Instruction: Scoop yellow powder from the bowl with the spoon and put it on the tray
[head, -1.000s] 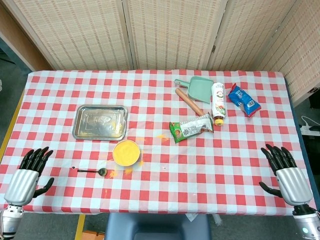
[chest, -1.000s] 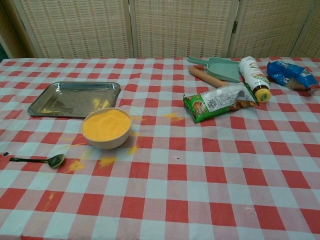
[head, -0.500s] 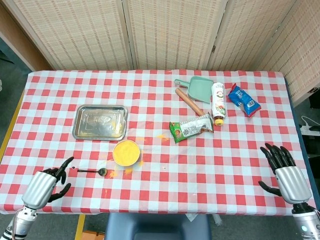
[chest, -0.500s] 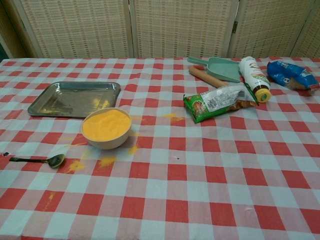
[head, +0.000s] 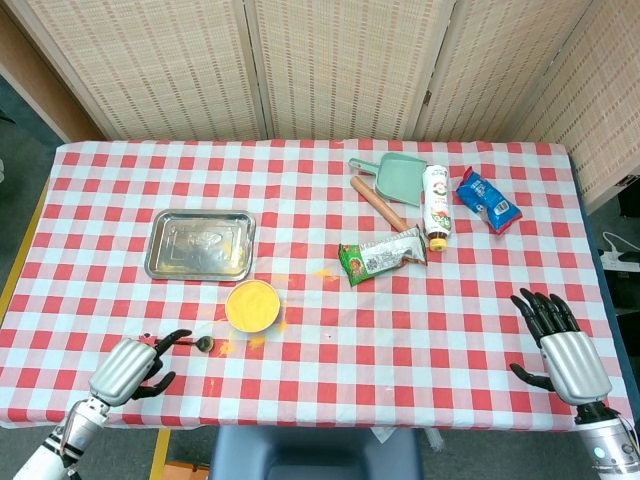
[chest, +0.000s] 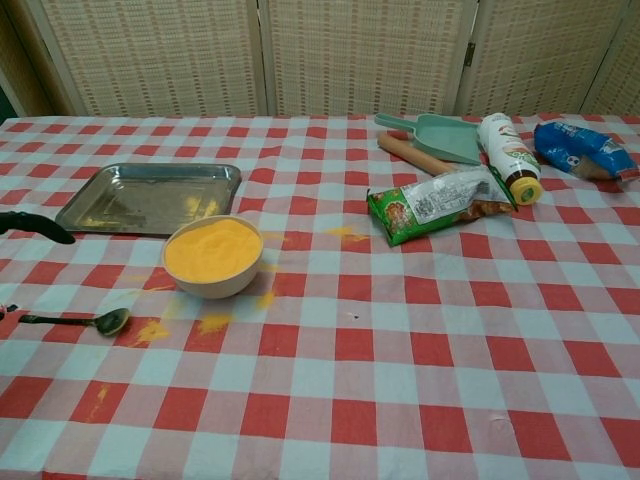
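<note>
Your left hand (head: 128, 368) hovers over the spoon (chest: 72, 321) at the near left edge of the table (head: 330, 190), fingers loosely curled and holding nothing; in the chest view only a dark fingertip shows at the left border. The step in hand looks like the pick-up: the spoon is not yet grasped, so no scooping has begun on this pass.

The spoon lies flat on the checked cloth, handle pointing left toward your hand, its small bowl end turned toward the bowl (chest: 212, 256) and just beside a smear of spilled powder. It is thin and dark and sits low, so the next move likely calls for a fine pinch on the handle, lowered close to the cloth.

The bowl stands just beyond the spoon, filled nearly to its rim with yellow powder (chest: 210, 249), level and fine-grained. Loose patches of it dot the cloth around the bowl.

The tray (chest: 150, 196) sits just behind the bowl, shiny metal, with faint yellow traces on its floor.

Your right hand (head: 562, 345) waits at the near right edge, fingers spread, empty, well apart from everything.
</note>
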